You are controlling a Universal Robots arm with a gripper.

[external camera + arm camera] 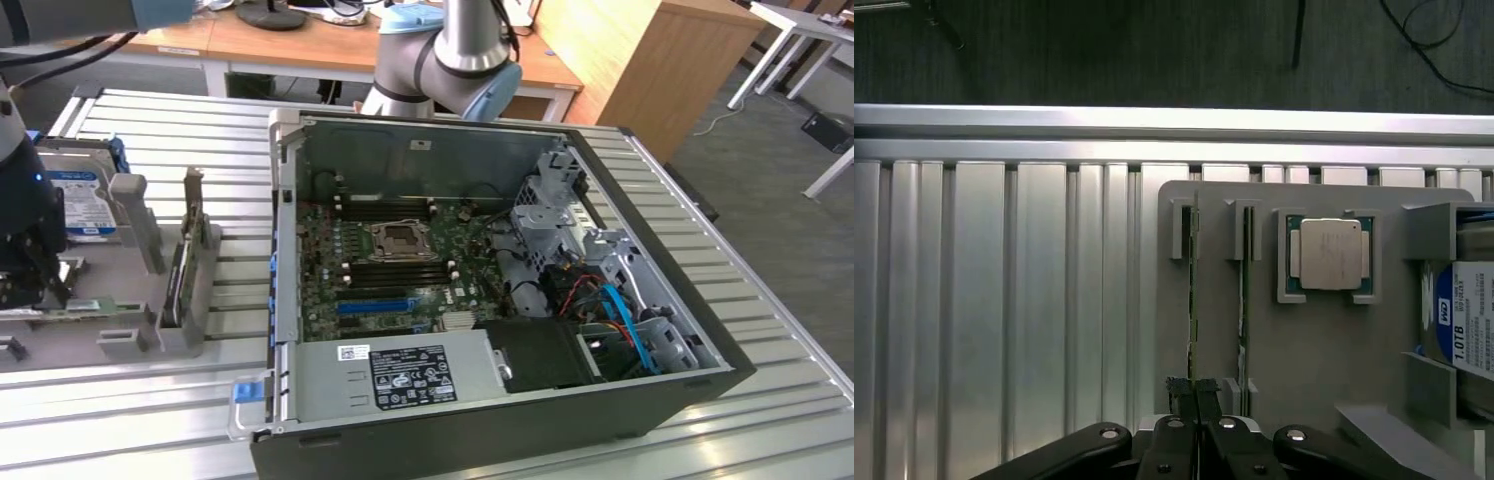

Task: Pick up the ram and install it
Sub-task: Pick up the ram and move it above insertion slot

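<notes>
My gripper (1193, 395) has its jaws pinched closed on the near end of the ram (1192, 290). The ram stands on edge in the grey tray (1304, 350), at nine o'clock from the computer case (467, 420). I judge this is the pickup step, and lifting calls for a straight pull.

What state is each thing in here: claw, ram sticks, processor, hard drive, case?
claw: shut, tips at one end of the ram
ram: on edge in its holder on the tray, not installed
second stick: on edge in the next holder
processor: flat in its tray pocket
hard drive: seated between tray brackets
case: lying on its side, panel off
</notes>
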